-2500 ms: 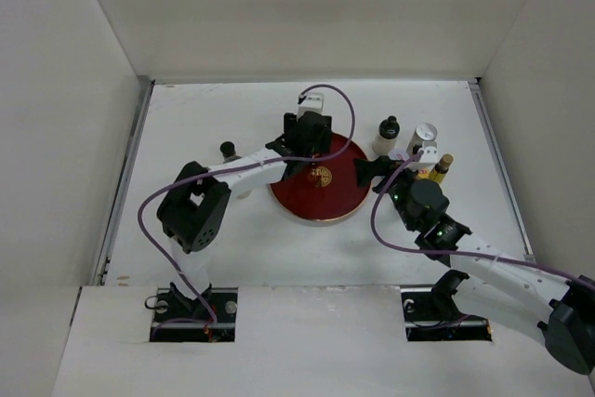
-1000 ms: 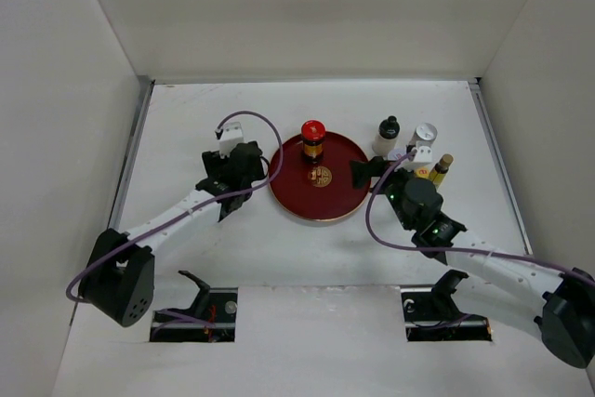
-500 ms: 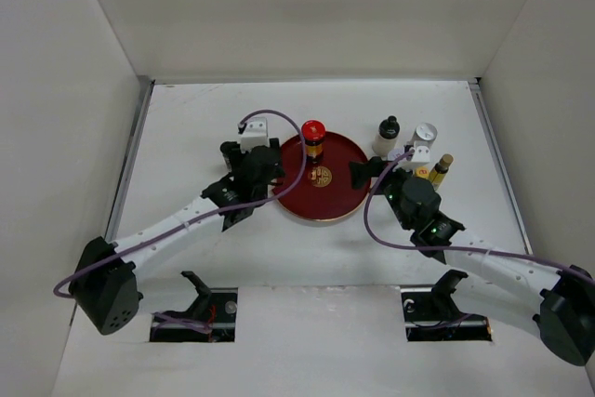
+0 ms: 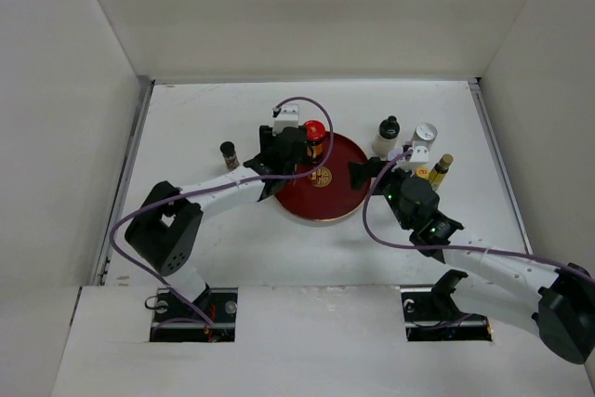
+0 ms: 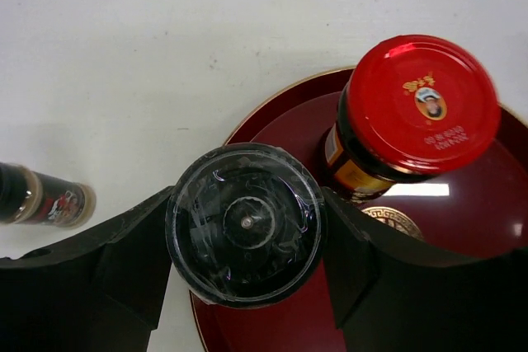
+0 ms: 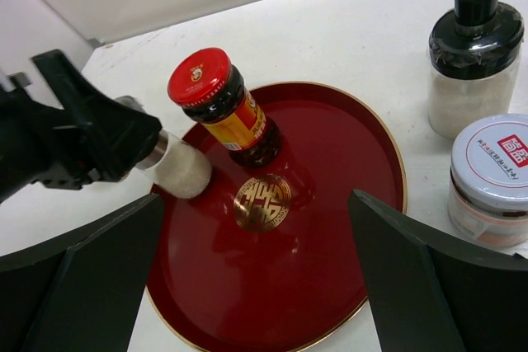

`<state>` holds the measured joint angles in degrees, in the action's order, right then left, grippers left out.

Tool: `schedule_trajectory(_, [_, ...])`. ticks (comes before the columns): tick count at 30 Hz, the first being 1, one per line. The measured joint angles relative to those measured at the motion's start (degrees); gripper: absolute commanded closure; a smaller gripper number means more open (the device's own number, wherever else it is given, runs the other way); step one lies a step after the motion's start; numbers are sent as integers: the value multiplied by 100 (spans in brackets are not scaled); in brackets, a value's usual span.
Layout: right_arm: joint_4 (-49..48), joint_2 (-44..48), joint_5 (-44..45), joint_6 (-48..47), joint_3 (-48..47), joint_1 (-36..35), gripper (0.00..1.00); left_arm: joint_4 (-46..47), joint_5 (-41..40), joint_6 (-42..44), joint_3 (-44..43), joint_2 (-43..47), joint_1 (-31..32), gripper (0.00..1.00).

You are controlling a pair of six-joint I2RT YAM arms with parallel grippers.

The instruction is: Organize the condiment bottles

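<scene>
Top external view, closest first: the right gripper (image 6: 256, 204) sits just off the right edge of the red tray (image 4: 325, 204), fingers spread wide with nothing between them. On the other side of the tray, the left gripper (image 5: 247, 228) is clamped on a black-capped jar (image 6: 183, 172) with white stuff inside. It's holding the jar tilted right at the tray's left rim, and I honestly can't tell if the bottom is touching the tray. Just beside it, a red-capped jar (image 4: 314, 135) stands upright on the far-left part of the tray.

Off to the right on the white table (image 4: 186, 230) there's a yellow-capped bottle (image 4: 441, 168), then a white-lidded jar (image 6: 493, 172) and a black-topped shaker (image 6: 474, 55) further back. Over on the left, well apart from the rest, is a small dark bottle (image 4: 228, 153).
</scene>
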<state>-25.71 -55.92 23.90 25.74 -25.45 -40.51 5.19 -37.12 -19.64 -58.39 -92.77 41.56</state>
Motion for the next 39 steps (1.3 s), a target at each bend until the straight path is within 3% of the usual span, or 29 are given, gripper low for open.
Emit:
schedule_trajectory(4, [2,-42,0,0,0,0,0,181,83,66,-24,-240,-76,44])
schedule_trajectory(10, [0,-44,0,0,0,0,0,540,136,87,-24,-254,-63,8])
schedule_trajectory(14, [0,-44,0,0,0,0,0,621,96,83,181,-48,-26,2])
schedule_trajectory(20, [0,-44,0,0,0,0,0,525,-267,35,761,1209,-116,2])
schedule_trajectory(25, [0,-44,0,0,0,-7,0,101,-374,-363,855,1849,-887,3])
schedule_trajectory(31, [0,-105,0,0,-28,-48,0,-282,-162,-791,857,1480,-1845,15])
schedule_trajectory(36, [0,-225,-2,0,-63,-81,0,-345,15,-927,850,870,-2048,18])
schedule_trajectory(39, [0,-286,-2,-2,-87,-81,0,-348,55,-953,848,612,-2103,28])
